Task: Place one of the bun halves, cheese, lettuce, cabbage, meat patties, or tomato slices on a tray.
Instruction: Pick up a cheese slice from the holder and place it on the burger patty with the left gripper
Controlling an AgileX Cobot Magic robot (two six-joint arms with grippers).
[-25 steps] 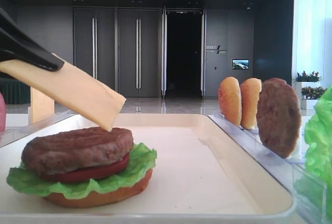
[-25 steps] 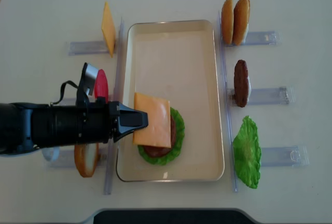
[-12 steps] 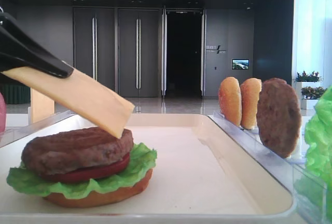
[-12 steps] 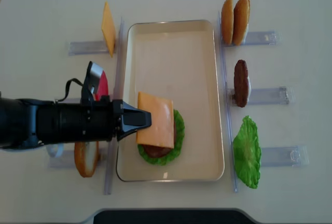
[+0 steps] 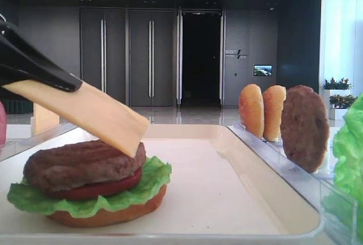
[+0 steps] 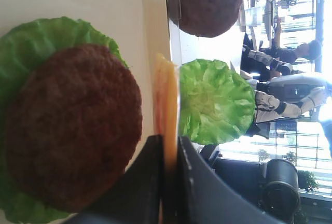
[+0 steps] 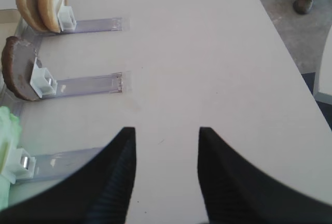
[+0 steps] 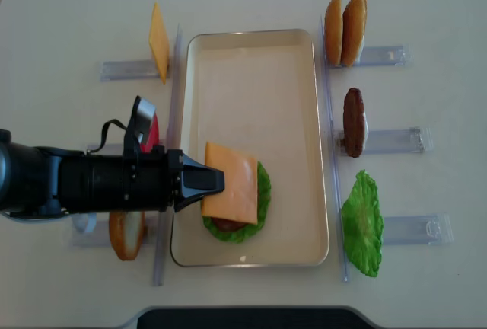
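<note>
- The left gripper (image 8: 213, 182) is clamping its jaws tight on one edge of the cheese (image 8: 231, 191) and nothing else.
- The cheese is hanging over the tray (image 8: 251, 39), tilted — its free end is dipping to the patty (image 5: 82, 164) and appears to be touching the patty's far rim; I cannot confirm contact.
- The patty is sitting on tomato (image 5: 105, 187), lettuce (image 5: 85, 199) and a bun half (image 5: 108, 214) inside the tray.
- The slice is staying straight while held by one edge only — judged stiff, thin, light and probably smooth, so an edge pinch suits it, though it could pivot or slide in the jaws.
- Risk as judged: released while tilted, it may skid off the patty rather than settling flat.
- The right gripper (image 7: 166, 182) is standing open and empty, over bare table well to the right of the tray.
- Spare cheese (image 8: 158, 42) is waiting left of the tray.
</note>
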